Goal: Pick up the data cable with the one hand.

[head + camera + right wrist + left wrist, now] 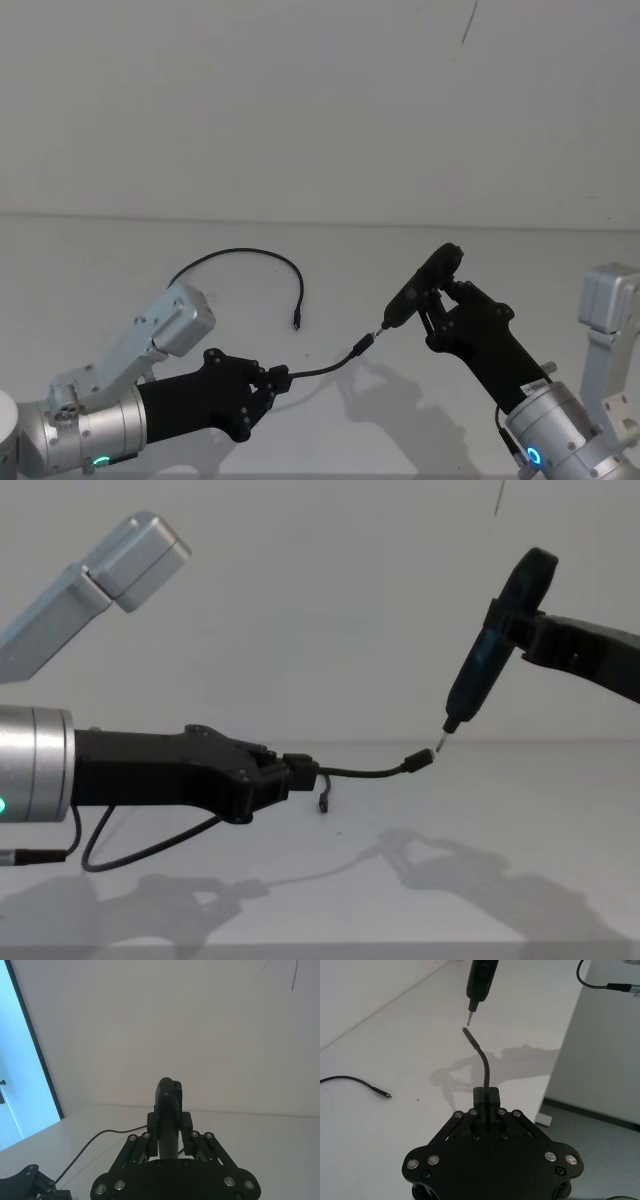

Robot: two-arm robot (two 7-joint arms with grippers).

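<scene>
A plain white wall stands behind a white bench [120, 250]. The left gripper [272, 381], low on the left, is pinched on the data cable [325, 368] near one end, so a short stretch juts out clear of the bench toward the right, its plug [419, 760] lifted. The rest of the cable loops back over the bench, its far plug [297, 322] lying flat. The right gripper [437, 297] is clamped on a black pen-shaped tool [490, 660], whose metal tip [470, 1018] sits just beside the raised plug.
</scene>
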